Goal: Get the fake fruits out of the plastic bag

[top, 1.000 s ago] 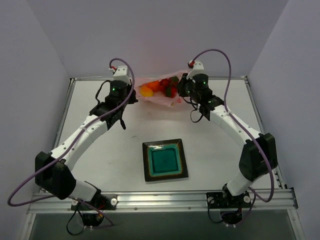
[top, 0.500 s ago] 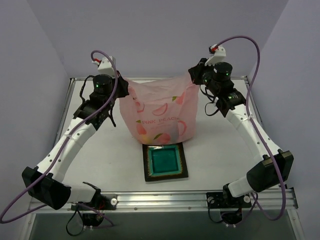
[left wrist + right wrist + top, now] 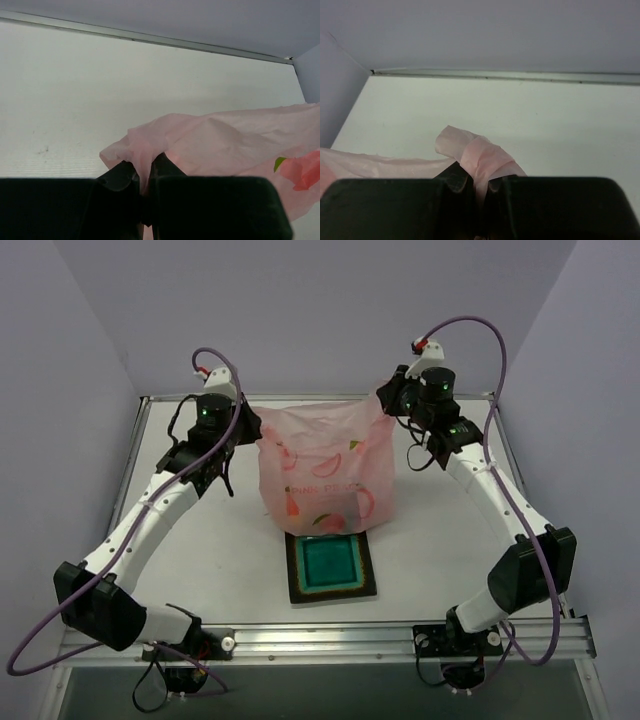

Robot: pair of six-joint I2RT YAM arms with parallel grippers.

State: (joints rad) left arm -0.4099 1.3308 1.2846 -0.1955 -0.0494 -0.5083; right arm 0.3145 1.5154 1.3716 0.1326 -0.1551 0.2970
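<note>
Both arms have the plastic bag [image 3: 322,465] strung up between them over the far half of the table [image 3: 200,540]. The left gripper [image 3: 145,172] is clamped fully down on a bunched fold of pink film at the bag's left top corner. The right gripper [image 3: 479,177] is pinched just as tight on a twisted wad at the right corner. The bag hangs down like a curtain, and from the top camera its lower edge overlaps the far rim of the teal dish [image 3: 292,570]. I can't tell whether it actually touches the dish.

I can't make out the fake fruits right now. The red and pink shapes I can see look like the print on the bag, so my guess is the fruits are sitting low inside it.

My read on handling: the film is thin, floppy and slick, and weighs nothing. A single layer would probably slip out, so bunched corners like these are the right place to hold it. The fruits should be light, hard and glossy, so they'll likely roll once they're out. I'd keep the bag low over the dish and hold the fruits across their widest part.
</note>
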